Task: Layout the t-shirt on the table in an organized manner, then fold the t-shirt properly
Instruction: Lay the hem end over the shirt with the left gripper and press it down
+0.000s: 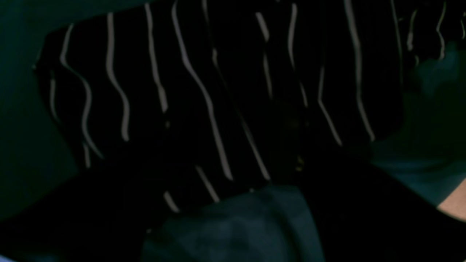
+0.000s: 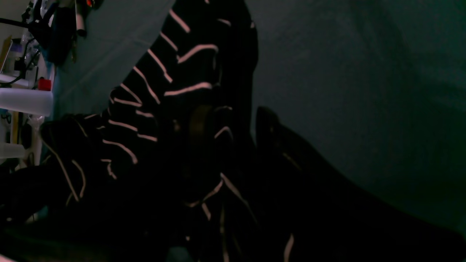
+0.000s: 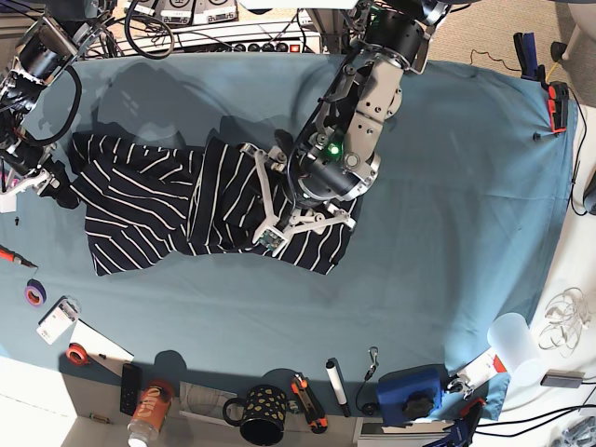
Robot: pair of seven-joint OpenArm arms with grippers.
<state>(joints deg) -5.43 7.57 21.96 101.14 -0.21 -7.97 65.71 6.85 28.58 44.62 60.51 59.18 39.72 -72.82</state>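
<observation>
On worktop (image 3: pixel 447 186), t-shirt (image 3: pixel 149 209) lay bunched — soft, limp; grasp at hem corners. Left pincer (image 3: pixel 270 209) spread over fabric; right pincer (image 3: pixel 42 182) grip — cannot tell.

The base camera looked straight down from overhead, far enough back to take in nearly the whole table (image 3: pixel 447 279), with the t-shirt (image 3: pixel 149 214) left of centre. The left wrist camera sat very close above the t-shirt (image 1: pixel 218 91), facing down onto its striped cloth, with bare table (image 1: pixel 22 127) showing beyond the t-shirt's edge. The right wrist camera sat low and close beside the t-shirt (image 2: pixel 174 91), looking along it across the table (image 2: pixel 364 91) toward clutter at the table's edge. All three views shared the t-shirt and the cloth around it.
</observation>
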